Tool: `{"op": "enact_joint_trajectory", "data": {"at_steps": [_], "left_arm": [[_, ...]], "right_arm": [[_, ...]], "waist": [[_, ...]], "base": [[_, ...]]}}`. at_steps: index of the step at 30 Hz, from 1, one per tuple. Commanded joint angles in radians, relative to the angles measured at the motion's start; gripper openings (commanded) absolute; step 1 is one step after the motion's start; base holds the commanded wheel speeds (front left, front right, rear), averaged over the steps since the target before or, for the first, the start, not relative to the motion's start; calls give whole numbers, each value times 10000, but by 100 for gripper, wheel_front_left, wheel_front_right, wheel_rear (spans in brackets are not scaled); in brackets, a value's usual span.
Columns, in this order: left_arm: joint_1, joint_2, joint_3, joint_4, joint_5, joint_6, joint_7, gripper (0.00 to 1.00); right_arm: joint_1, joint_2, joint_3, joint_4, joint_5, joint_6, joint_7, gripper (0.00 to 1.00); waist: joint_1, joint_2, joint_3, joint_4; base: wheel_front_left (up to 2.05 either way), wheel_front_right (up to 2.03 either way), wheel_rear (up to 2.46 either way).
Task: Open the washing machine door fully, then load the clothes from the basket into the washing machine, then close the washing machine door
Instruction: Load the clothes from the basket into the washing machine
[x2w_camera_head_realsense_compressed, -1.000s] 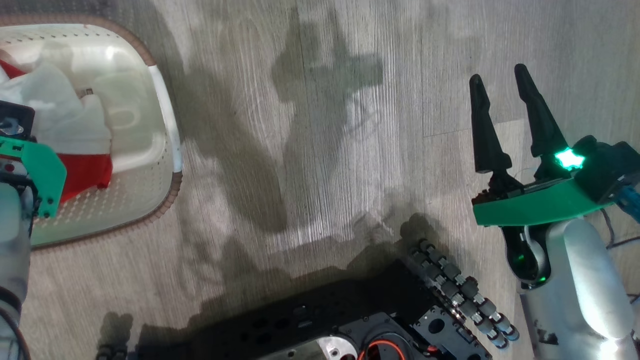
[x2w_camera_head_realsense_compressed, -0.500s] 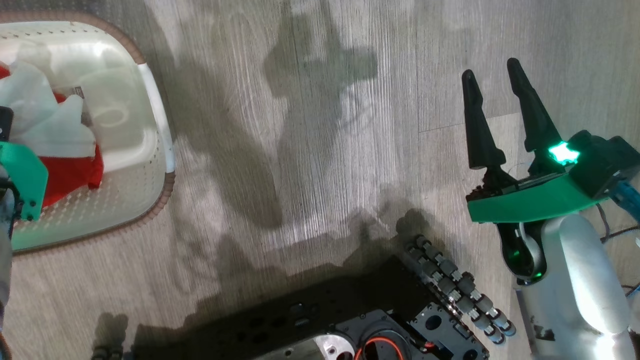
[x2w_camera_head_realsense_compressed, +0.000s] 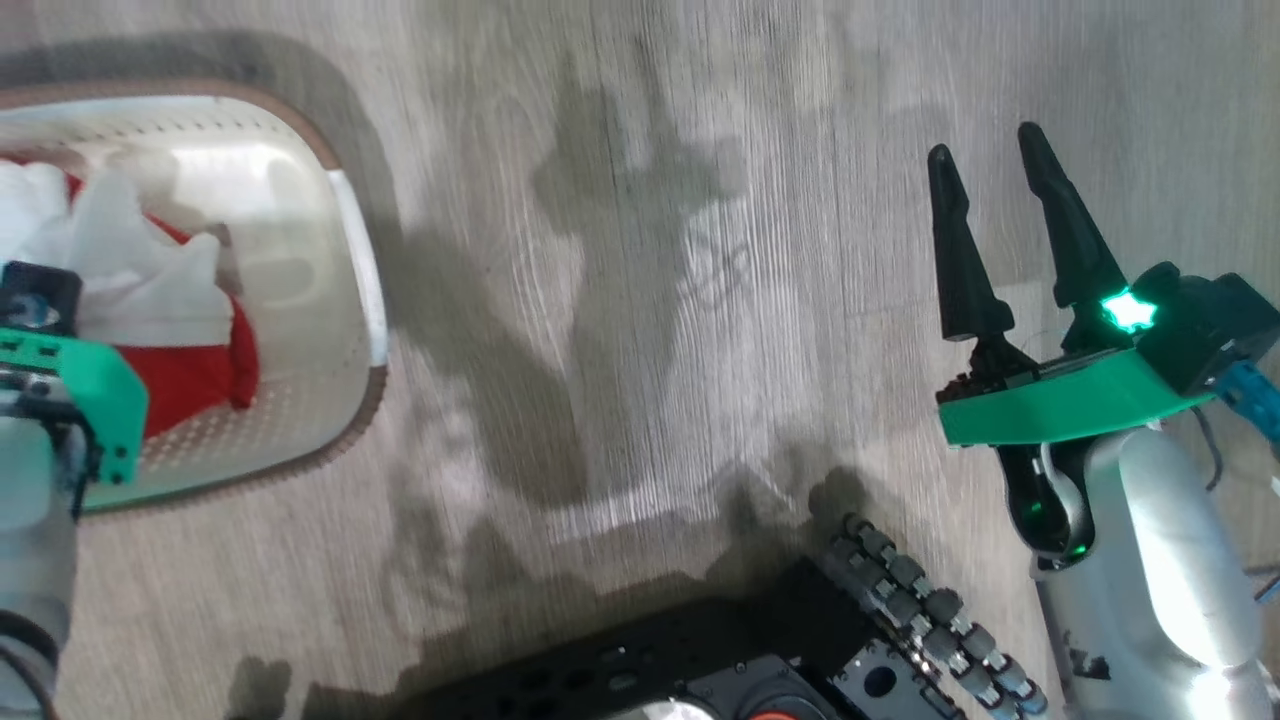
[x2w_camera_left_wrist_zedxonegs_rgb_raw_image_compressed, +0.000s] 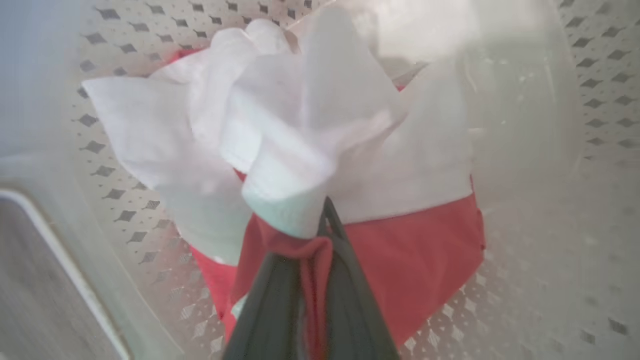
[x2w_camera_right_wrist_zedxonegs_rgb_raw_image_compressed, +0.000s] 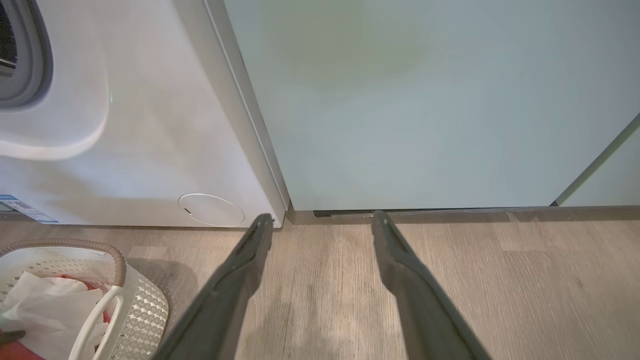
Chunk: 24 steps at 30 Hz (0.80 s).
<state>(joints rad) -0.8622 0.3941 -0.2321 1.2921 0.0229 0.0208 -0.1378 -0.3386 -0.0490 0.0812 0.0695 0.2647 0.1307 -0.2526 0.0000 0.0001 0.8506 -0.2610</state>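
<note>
Two grippers show, and we look at the left one first. The left gripper (x2w_camera_left_wrist_zedxonegs_rgb_raw_image_compressed: 326, 215) is down inside the basket (x2w_camera_head_realsense_compressed: 365, 260). Its two dark fingers are pinched close together on a fold of red cloth. That cloth is part of the clothes (x2w_camera_left_wrist_zedxonegs_rgb_raw_image_compressed: 310, 125), a small bundle of red and white. The white part puffs out past the fingertips. The red part sits close around the fingers and spreads off to one side. The bundle lies on the dotted bottom of the basket.

From the head view, we see the basket on the wooden floor (x2w_camera_head_realsense_compressed: 650, 300) at the robot's left. Its long way runs left to right. Its rounded short end, with a white handle, points toward the robot's right.

The right gripper (x2w_camera_head_realsense_compressed: 985, 142) is well apart from the basket, over bare floor. Its fingers are spread wide and hold nothing. In its wrist view, they point at the spot where the white washing machine (x2w_camera_right_wrist_zedxonegs_rgb_raw_image_compressed: 150, 125) meets a pale cabinet (x2w_camera_right_wrist_zedxonegs_rgb_raw_image_compressed: 400, 100). The basket sits on the floor near the front of the machine.
</note>
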Motion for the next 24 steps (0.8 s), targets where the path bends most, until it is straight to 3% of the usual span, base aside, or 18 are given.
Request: {"op": "enact_joint_trajectory", "data": {"at_steps": [1, 13, 16, 19, 24], "left_arm": [[357, 312, 152, -15, -149, 57, -264, 0], [910, -320, 221, -332, -638, 53, -1225, 0], [1121, -461, 353, -1197, -808, 282, -1234, 0], [1546, -558, 510, -2576, -874, 784, -1236, 0], [2378, -783, 822, -4361, -1058, 1123, -1238, 0]], "right_arm": [[259, -12, 95, -171, -99, 0, -92, 100], [600, -12, -35, 196, -282, 0, -92, 100], [714, -12, -70, 273, -342, 0, -92, 100], [840, -12, -115, 350, -378, 0, -92, 100], [1019, -12, -156, 445, -415, 0, -92, 100]], "waist": [[0, -1, -391, 137], [0, -1, -2316, 543], [0, -1, -2752, 672], [0, -1, -3197, 789], [0, -1, -3832, 934]], "base": [[0, 0, 0], [0, 0, 0], [0, 0, 0], [0, 0, 0], [0, 0, 0]]}}
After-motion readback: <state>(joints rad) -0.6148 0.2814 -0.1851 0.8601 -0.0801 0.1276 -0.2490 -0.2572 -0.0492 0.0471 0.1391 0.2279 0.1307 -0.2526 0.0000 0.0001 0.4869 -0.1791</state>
